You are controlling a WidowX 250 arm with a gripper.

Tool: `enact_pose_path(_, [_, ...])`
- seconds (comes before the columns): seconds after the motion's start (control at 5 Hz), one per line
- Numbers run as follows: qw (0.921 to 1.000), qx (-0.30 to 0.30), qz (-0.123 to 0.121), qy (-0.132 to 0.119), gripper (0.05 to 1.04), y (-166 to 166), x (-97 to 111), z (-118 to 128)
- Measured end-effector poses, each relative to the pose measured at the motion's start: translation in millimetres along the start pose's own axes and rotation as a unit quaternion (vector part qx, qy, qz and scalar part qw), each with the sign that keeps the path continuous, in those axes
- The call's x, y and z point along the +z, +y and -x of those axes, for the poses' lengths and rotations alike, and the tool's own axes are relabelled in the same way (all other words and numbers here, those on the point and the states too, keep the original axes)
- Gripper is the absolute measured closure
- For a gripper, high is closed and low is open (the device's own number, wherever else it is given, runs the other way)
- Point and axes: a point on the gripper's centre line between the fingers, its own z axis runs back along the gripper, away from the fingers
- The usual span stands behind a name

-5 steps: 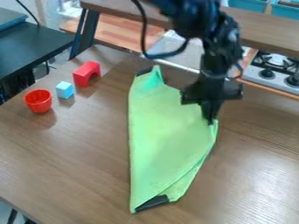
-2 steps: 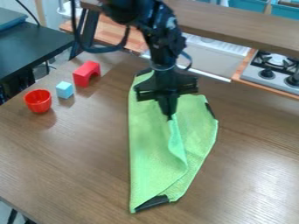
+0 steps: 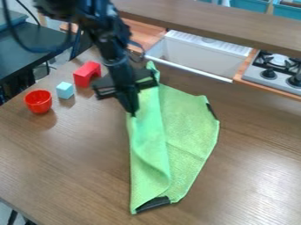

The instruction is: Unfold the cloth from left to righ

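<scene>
Pincer tips are pressed together on the green cloth (image 3: pixel 191 132), and the black pincer (image 3: pixel 133 115) hangs at a slant above it, pinching it at its left side, in the part toward the far edge of the counter (image 3: pixel 70 162). From the pinch, a raised strip of cloth runs down toward the near side, lying over the rest in a long, loose fold. To the right of this fold the cloth spreads flatter, with a dark patch (image 3: pixel 211 110) on its right side, and a second dark patch (image 3: pixel 154 203) marks its lower corner, the one farthest from the far edge. The upper end of the cloth comes up close to the far edge.

Behind the pincer, three toys stand in a slanting row along the counter's left edge. The red arch block (image 3: pixel 87 74) is nearest the far left corner, the light blue block (image 3: pixel 65 90) is in the middle, and the red cup (image 3: pixel 38 101) stands last, upright with its mouth up.

Past the far edge are a pale sink (image 3: pixel 197 57) and, to its right, a stove (image 3: pixel 270 74) with dark knobs. A brown shelf (image 3: pixel 235 26) crosses above them, and teal bins (image 3: pixel 250 4) sit beyond it. Off the left edge is a dark table (image 3: pixel 44 44).
</scene>
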Motion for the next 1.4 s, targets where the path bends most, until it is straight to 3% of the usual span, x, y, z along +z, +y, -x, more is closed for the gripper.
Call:
enact_pose_path(0.6, [0.9993,0.009,0.035,0.012,1.034,68,27,0])
enact_pose_path(1.0, [0.9991,0.003,0.032,0.026,1.034,90,31,6])
enact_pose_path(1.2, [0.9994,-0.019,0.005,0.028,1.021,98,33,6])
enact_pose_path(1.4, [0.9968,-0.050,-0.043,0.044,0.874,99,28,2])
